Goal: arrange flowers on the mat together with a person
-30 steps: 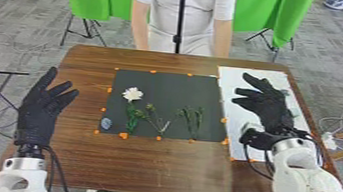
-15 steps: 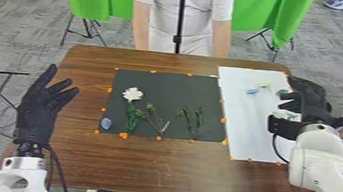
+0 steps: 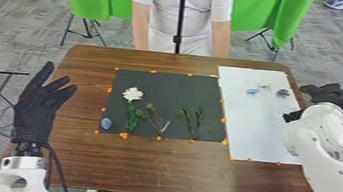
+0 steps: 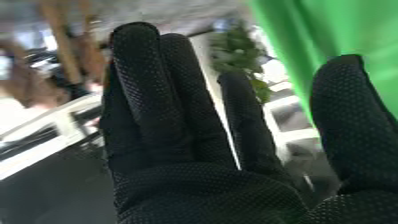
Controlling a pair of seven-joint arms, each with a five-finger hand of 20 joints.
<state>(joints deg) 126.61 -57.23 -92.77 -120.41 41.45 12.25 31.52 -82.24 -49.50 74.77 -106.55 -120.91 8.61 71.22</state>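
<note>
Beyond white sheet, your right hand hangs open, nothing gripped, likely leaving sheet accessible. Left hand open too, apart from dark mat, probably waiting. On mat, white flower tops green stem, presumably forming one bloom; blue piece sits on sheet, perhaps spare. Since earliest frame, right hand has swung outward, off sheet.

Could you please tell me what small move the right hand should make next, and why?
Probably ease the right hand over the white sheet toward the small blue piece: the hand is open, empty and off to the side, that piece lies on the sheet, and on the dark mat just one stem bears a large bloom.
</note>
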